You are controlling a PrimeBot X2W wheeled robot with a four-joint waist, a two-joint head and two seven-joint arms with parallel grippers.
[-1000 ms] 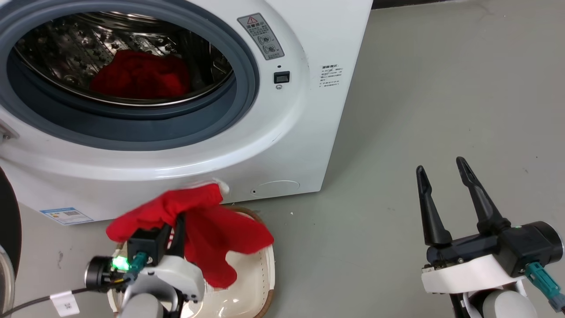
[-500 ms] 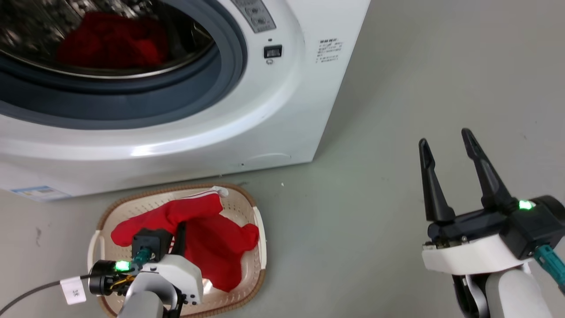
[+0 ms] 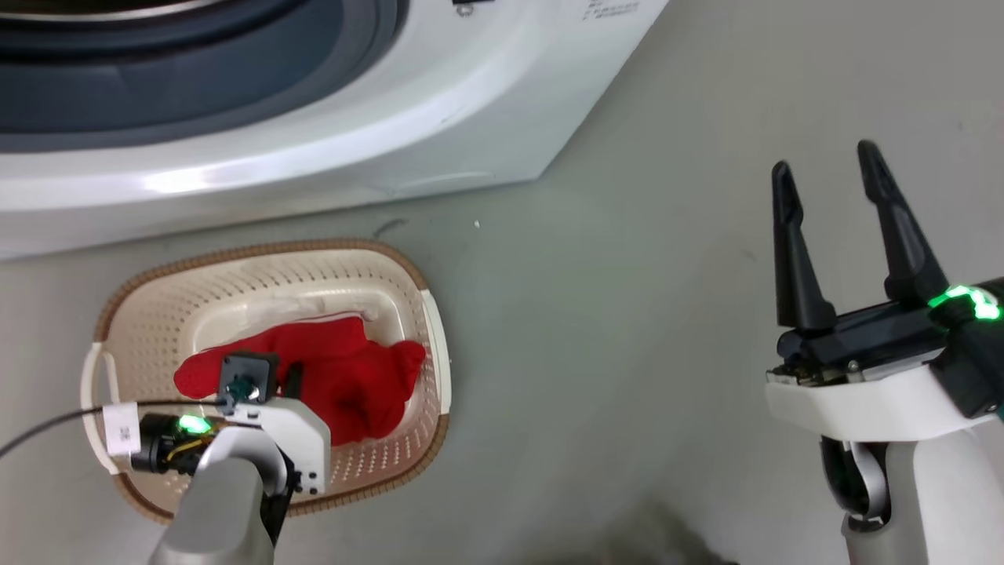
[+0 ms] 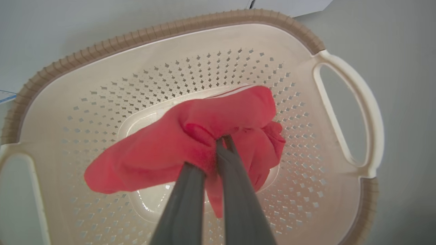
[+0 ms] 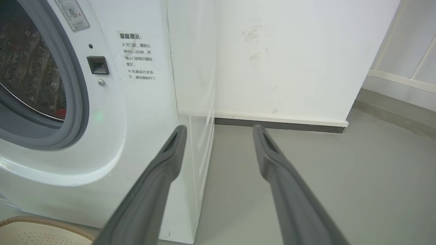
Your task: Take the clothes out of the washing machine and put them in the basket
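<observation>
Grey floor [image 3: 627,353] runs before the white washing machine [image 3: 314,141] at twelve o'clock. The cream basket [image 3: 267,259] sits on the floor at eight o'clock, near the machine's front. My left pincer [image 4: 223,139] is clamped on a red garment [image 3: 353,384] down inside the basket. My right pincer [image 3: 823,155], at three o'clock, stands spread and empty.

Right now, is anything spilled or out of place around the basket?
Nothing stands out. The red garment is inside the basket, pinched in the left hand, with none spilling out. The floor bears just a small white speck near the washer.
</observation>
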